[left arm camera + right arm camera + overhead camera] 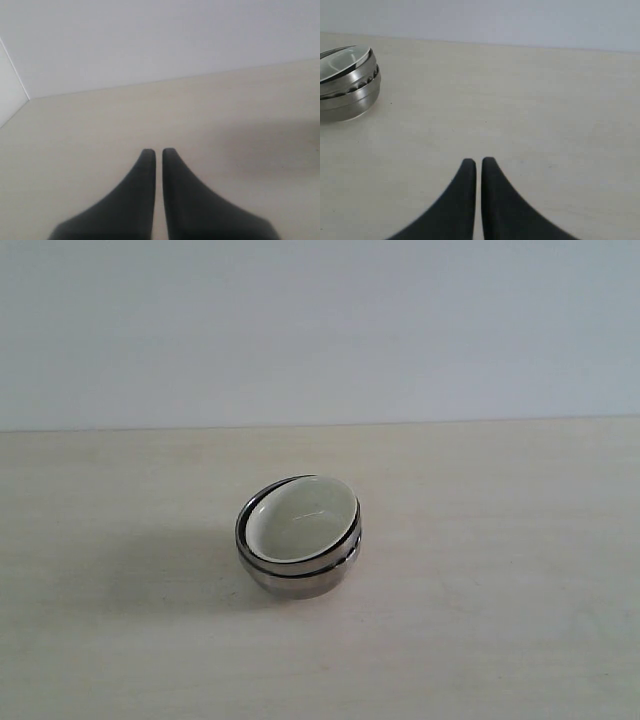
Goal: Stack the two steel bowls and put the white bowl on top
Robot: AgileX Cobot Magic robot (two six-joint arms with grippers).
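Observation:
The two steel bowls (300,570) sit nested on the pale table near its middle, the upper one tilted. The white bowl (303,517) rests inside them, also tilted. In the right wrist view the stack (347,92) shows its ribbed steel side, well away from my right gripper (479,161), which is shut on nothing. My left gripper (155,151) is shut too, with only bare table before it. Neither gripper appears in the exterior view.
A pale wooden table (480,620) spreads all round the stack and meets a plain light wall (320,330) behind. The left wrist view shows a wall corner (15,75) at the table's far edge.

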